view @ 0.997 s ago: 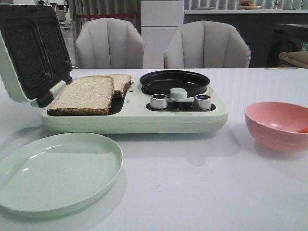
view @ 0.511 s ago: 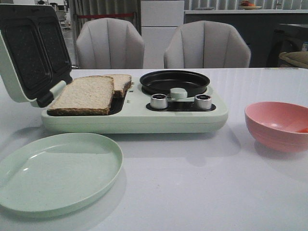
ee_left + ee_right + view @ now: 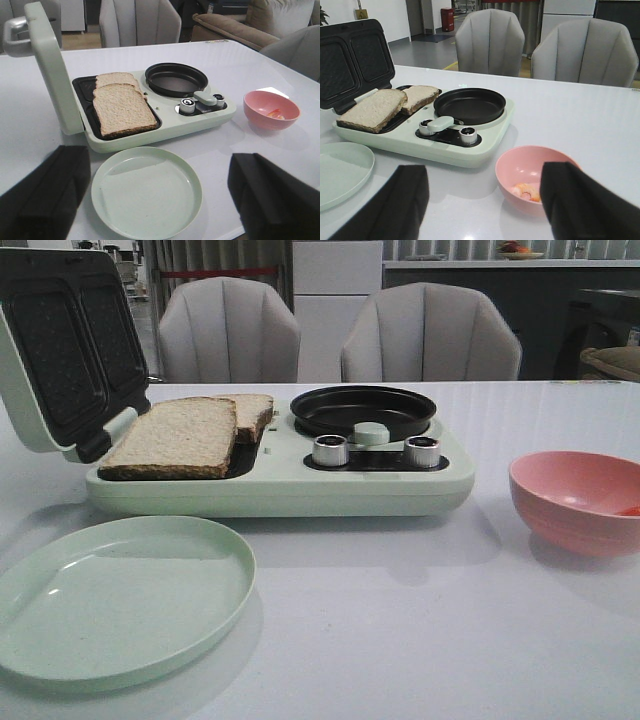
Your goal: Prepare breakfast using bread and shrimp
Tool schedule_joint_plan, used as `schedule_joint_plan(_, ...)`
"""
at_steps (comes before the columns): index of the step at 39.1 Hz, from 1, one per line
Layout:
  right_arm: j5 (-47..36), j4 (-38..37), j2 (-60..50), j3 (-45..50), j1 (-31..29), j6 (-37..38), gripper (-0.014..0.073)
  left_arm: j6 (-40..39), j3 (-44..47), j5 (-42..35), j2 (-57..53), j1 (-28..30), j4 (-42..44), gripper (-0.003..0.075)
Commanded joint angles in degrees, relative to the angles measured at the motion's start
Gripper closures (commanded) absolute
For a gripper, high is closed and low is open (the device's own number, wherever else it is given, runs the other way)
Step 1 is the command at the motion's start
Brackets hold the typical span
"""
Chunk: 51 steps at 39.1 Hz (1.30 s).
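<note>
Two slices of bread [image 3: 180,435] lie overlapping on the open sandwich press of the pale green appliance [image 3: 300,490]; they also show in the left wrist view [image 3: 122,107] and the right wrist view [image 3: 375,107]. The shrimp [image 3: 526,191] lie in a pink bowl [image 3: 578,500], also seen in the left wrist view [image 3: 276,113]. My left gripper [image 3: 161,192] is open above a pale green plate [image 3: 147,190]. My right gripper [image 3: 482,200] is open, held back from the table, with the pink bowl [image 3: 520,175] by one finger. Neither gripper shows in the front view.
The appliance has a raised lid [image 3: 60,340], a round black pan [image 3: 362,410] and two silver knobs [image 3: 330,450]. The green plate [image 3: 115,595] sits at the front left. Two grey chairs [image 3: 230,330] stand behind the table.
</note>
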Motion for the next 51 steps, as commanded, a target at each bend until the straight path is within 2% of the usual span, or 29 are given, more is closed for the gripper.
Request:
schedule_joint_plan(1, -5.3, -0.3, -0.7, -1.5, 0.0, 0.1, 0.0022, -2.8, -4.4, -5.9, 7.7, -0.5, -0.6, 0.0102)
schedule_joint_plan(6, -5.3, -0.3, -0.7, -1.5, 0.0, 0.1, 0.0022, -2.9, -8.9, -8.5, 18.6, -0.5, -0.9, 0.0102)
schedule_joint_plan(14, -5.3, -0.3, -0.7, -1.5, 0.0, 0.1, 0.0022, -2.9, -18.1, -14.4, 34.1, -0.5, -5.8, 0.0102)
schedule_joint_plan(19, -5.3, -0.3, -0.7, -1.5, 0.0, 0.1, 0.0022, -2.9, -25.5, -14.9, 42.9, -0.4, -7.3, 0.0102)
schedule_joint_plan(23, -5.3, -0.3, -0.7, -1.5, 0.0, 0.1, 0.0022, -2.9, -30.5, -14.9, 48.7, 1.6, -12.2, 0.0102)
schedule_joint_plan(30, -5.3, -0.3, -0.7, -1.5, 0.0, 0.1, 0.0022, 0.5, -38.6, -14.6, 56.1, 10.1, -24.1, 0.0103)
schedule_joint_plan(37, -5.3, -0.3, -0.7, -1.5, 0.0, 0.1, 0.0022, 10.3, -43.8, -10.4, 60.3, 23.7, -41.2, 0.0103)
schedule_joint_plan(41, -5.3, -0.3, -0.7, -1.5, 0.0, 0.1, 0.0022, 20.9, -44.6, -4.3, 63.2, 32.4, -55.7, 0.0111)
schedule_joint_plan(44, -5.3, -0.3, -0.7, -1.5, 0.0, 0.1, 0.0022, 31.4, -44.6, 3.1, 65.7, 39.2, -69.3, 0.0172)
schedule_joint_plan(46, -5.3, -0.3, -0.7, -1.5, 0.0, 0.1, 0.0022, 34.6, -44.6, 7.1, 67.5, 42.6, -75.4, 0.0223)
schedule_joint_plan(48, -5.3, -0.3, -0.7, -1.5, 0.0, 0.1, 0.0022, 35.3, -44.6, 9.9, 69.5, 45.5, -79.6, 0.0282)
schedule_joint_plan(51, -5.3, -0.3, -0.7, -1.5, 0.0, 0.1, 0.0022, 35.3, -44.6, 11.8, 72.0, 48.9, -81.4, 0.0348)
